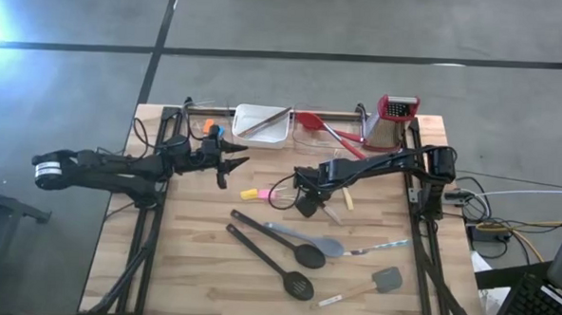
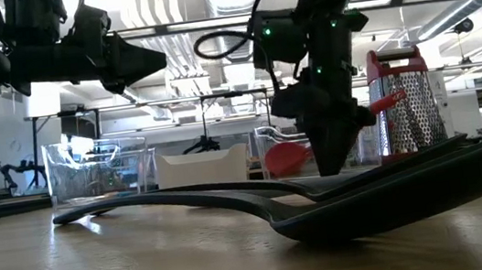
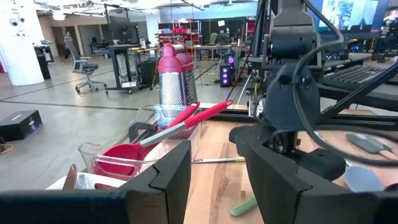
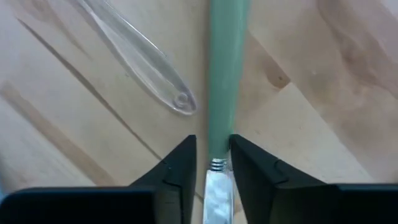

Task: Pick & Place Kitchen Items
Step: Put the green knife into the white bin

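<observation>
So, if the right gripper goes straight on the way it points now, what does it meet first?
The right gripper points down at the table, and the green-handled knife lies between its fingers, so it would probably meet that knife first, then the wood.

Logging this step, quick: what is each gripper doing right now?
Left gripper: open, holding nothing.
Right gripper: fingers straddle the pale green-handled knife; grip cannot be told.

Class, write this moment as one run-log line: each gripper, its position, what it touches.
right gripper: low at table centre, fingers astride green-handled knife | left gripper: raised beside white tray, open, empty
</observation>
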### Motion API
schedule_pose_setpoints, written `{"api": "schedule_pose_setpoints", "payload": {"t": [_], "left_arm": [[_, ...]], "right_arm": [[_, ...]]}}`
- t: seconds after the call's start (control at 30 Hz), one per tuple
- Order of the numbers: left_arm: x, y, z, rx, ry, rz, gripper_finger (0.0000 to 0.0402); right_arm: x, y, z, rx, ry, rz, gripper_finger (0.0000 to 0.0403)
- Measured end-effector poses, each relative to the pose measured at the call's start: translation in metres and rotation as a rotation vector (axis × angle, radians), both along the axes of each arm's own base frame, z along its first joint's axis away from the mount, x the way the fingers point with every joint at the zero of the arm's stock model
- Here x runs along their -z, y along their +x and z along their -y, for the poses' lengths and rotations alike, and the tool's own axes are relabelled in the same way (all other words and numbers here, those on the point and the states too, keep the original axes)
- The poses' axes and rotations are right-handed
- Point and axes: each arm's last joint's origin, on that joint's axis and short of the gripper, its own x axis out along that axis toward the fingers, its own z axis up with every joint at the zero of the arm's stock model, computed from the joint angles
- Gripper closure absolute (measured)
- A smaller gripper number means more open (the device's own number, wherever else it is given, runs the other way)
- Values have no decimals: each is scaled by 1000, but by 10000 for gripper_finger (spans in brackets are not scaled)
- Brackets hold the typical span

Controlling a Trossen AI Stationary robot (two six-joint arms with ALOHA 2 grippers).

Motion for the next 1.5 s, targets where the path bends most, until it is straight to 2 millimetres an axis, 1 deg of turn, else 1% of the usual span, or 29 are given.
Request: {"api": "schedule_pose_setpoints", "payload": {"t": [0.17, 0.27, 0.33, 0.4, 0.57, 0.63, 0.73, 1.13, 1.33, 1.5], "left_arm": [[0, 0, 0, 0, 0, 0, 245], [0, 0, 0, 0, 0, 0, 245], [0, 0, 0, 0, 0, 0, 245], [0, 0, 0, 0, 0, 0, 245], [0, 0, 0, 0, 0, 0, 245], [0, 0, 0, 0, 0, 0, 245], [0, 0, 0, 0, 0, 0, 245], [0, 0, 0, 0, 0, -1, 245], [0, 0, 0, 1, 0, -1, 245], [3, 1, 2, 75, 4, -32, 245]], "right_arm": [[13, 2, 0, -2, -1, -36, 276], [20, 3, 0, -9, -5, -63, 272], [23, 3, 0, -9, -8, -74, 279], [24, 2, 0, -9, -10, -81, 296], [26, 0, 0, -8, -28, -99, 361], [26, -1, 0, -7, -28, -102, 378], [26, -1, 0, -11, -12, -103, 378], [26, -2, 3, -92, 140, -94, 378], [25, -3, 6, -120, 169, -82, 378], [23, -4, 11, -157, 185, -68, 378]]}}
